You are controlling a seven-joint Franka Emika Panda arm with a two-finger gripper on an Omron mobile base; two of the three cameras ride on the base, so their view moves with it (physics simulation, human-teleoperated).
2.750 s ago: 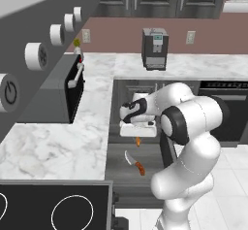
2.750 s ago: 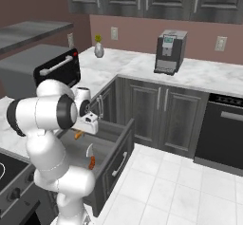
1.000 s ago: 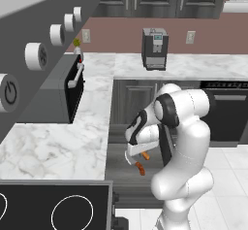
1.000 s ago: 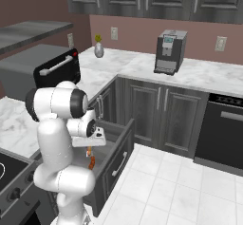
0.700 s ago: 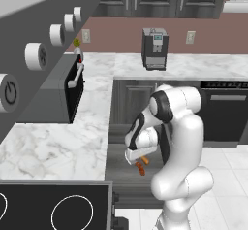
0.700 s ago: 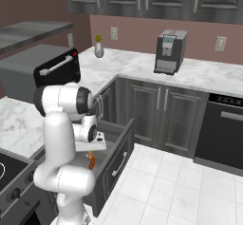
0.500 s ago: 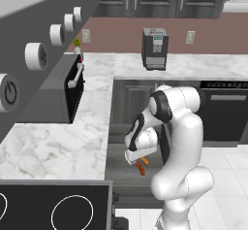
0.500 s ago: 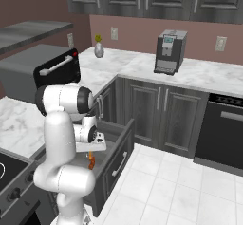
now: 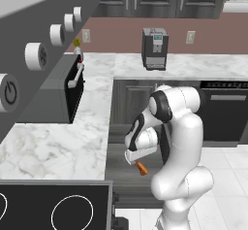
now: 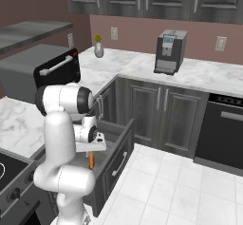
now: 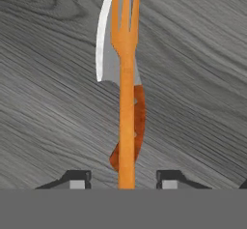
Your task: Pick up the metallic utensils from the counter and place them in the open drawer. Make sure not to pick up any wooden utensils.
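1. You've got the gripper down inside the open drawer, pointing at its grey wood-grain floor.
2. The jaws stand apart. In the hand view each dark fingertip has a clear gap between it and the handle running up the middle, so nothing is clamped.
3. That handle belongs to the fork, orange all the way from tines to stem with no silver on it. It looks like one of the wooden utensils, which shouldn't be in this drawer at all.
4. Under the fork, flat on the drawer floor, lies the knife, with its silver blade and orange-brown handle. That one is metallic and is where it belongs.
5. From the base, you can see an orange piece just below the hand, over the drawer and off the counter.
6. Risk one: leave the fork here and the wooden piece ends up stored with the metal one, which would break the rule.
7. Risk two: if you try to retrieve it, the fork lies right over the knife, so closing low could pinch both or drag the knife along.
8. Risk three: the hand sits deep in the drawer, so pulling out sideways could clip the drawer wall. Go straight up.
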